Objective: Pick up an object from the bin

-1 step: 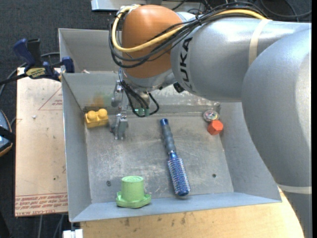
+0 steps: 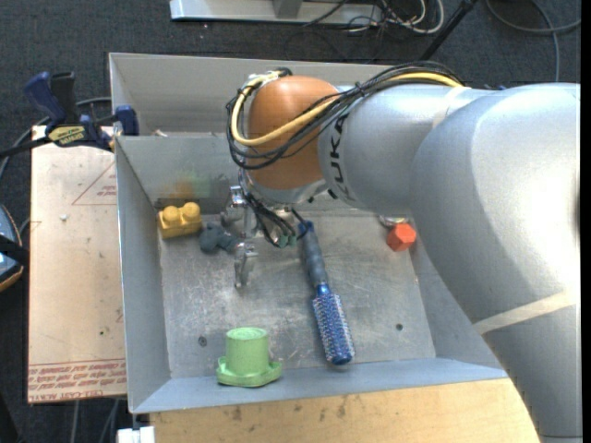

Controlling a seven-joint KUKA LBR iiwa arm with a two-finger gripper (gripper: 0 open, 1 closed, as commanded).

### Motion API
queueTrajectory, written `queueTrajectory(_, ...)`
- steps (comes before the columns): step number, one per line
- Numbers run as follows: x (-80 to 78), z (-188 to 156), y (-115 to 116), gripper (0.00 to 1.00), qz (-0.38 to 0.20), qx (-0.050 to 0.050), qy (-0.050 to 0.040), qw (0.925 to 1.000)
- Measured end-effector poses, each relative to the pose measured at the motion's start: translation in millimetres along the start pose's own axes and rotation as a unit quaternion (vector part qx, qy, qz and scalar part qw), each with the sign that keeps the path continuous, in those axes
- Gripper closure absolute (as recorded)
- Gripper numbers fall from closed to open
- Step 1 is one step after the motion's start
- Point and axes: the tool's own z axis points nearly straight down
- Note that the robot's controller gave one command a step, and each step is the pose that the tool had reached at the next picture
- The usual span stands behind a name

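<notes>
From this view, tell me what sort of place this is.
Probably a robotics lab: a KUKA arm over a grey metal bin of odd items (blue hairbrush, yellow block), with loose cables on the carpet behind.

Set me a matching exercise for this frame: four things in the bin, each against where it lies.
Things:
1. yellow toy brick
2. green cup
3. blue hairbrush
4. small orange piece

Places in the bin:
A. by the view's lower wall, left of middle
B. right side of the floor
C. by the left wall
D. middle of the floor, bristles toward the lower wall

Pairs: 1-C, 2-A, 3-D, 4-B
</notes>
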Motion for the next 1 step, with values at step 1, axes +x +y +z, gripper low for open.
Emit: queueTrajectory(1, -7.8, -2.5, 14.5, 0.00, -0.059, 0.002, -0.0017, 0.9983)
